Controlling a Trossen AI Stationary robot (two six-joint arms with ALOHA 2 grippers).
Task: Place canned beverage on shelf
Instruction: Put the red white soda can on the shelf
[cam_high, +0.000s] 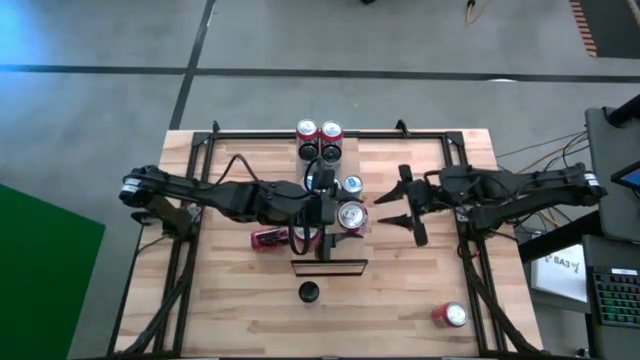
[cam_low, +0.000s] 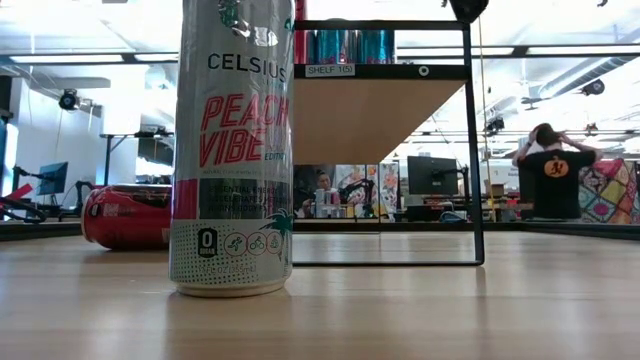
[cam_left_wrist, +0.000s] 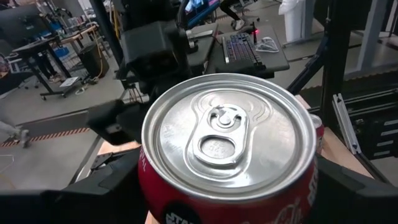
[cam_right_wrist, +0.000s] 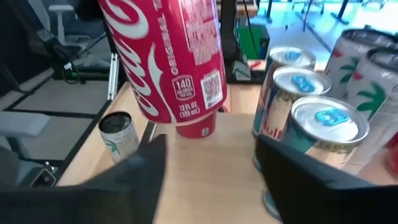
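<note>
Left tool (cam_high: 345, 222) grips a red can (cam_high: 352, 215) over the shelf (cam_high: 336, 180); right tool (cam_high: 400, 209) gapes empty beside it

Under me lies a pale planked wooden tabletop (cam_high: 240, 300), edged by a thin black metal rail frame (cam_high: 260, 133). Around it I see smooth grey floor (cam_high: 350, 40) crossed by a dark stripe (cam_high: 300, 72), with a flat green panel (cam_high: 40, 270) off one side. A black keyboard with lit keys (cam_left_wrist: 239, 46) rests on a dark stand beyond the table. Far across the room, a person in a black shirt with an orange emblem (cam_low: 555, 180) has both arms raised to the head, near a dark monitor (cam_low: 432, 175)
</note>
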